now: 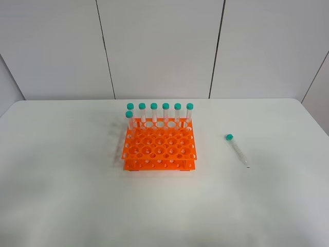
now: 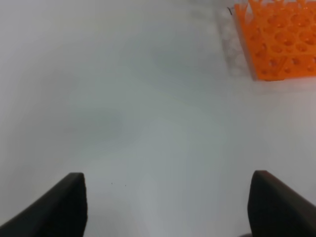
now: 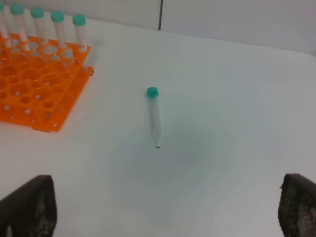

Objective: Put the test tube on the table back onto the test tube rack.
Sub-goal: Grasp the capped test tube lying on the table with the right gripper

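hovering spread over table: left pincer, right pincer; test tube flat.

No text, label or number can be read anywhere. The test tube on the table bears faint graduation marks (too small to read).

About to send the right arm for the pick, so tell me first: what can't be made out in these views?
- Left gripper, right gripper: absent from exterior high; wrist views crop all but dark fingertips.
- Bright orange plastic test tube rack: blurred, edge-cropped in left wrist view.
- Slim clear teal-capped test tube lying on the white table: graduation marks too small to read.
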You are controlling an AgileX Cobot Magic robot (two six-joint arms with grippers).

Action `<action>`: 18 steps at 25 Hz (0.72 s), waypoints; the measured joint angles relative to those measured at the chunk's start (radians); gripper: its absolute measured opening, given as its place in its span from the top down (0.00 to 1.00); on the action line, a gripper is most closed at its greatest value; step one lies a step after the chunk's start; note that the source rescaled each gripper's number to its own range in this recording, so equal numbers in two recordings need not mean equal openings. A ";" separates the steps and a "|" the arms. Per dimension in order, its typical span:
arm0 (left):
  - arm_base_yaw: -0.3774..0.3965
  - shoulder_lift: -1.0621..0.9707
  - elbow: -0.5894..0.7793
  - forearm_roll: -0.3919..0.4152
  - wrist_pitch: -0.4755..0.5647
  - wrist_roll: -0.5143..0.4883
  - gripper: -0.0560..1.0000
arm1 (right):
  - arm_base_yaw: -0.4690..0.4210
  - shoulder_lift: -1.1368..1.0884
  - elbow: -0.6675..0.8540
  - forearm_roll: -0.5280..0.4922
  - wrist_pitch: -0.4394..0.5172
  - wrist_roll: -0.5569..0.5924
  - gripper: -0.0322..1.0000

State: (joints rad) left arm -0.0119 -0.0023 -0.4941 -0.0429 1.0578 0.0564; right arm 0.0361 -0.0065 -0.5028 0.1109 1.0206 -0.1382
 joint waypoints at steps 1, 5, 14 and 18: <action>0.000 0.000 0.000 0.000 0.000 0.000 0.00 | 0.000 0.000 0.000 0.000 0.000 0.000 0.00; 0.000 0.000 0.000 0.000 0.000 0.000 0.00 | 0.000 0.000 0.000 0.000 0.000 0.000 0.00; 0.000 0.000 0.000 0.000 0.000 0.000 0.00 | 0.000 0.080 -0.046 0.000 -0.001 0.000 0.00; 0.000 0.000 0.000 0.000 0.000 0.000 0.00 | 0.000 0.330 -0.151 0.011 -0.015 0.000 0.00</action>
State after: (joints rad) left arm -0.0119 -0.0023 -0.4941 -0.0429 1.0578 0.0564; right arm 0.0361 0.3232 -0.6536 0.1214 1.0053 -0.1377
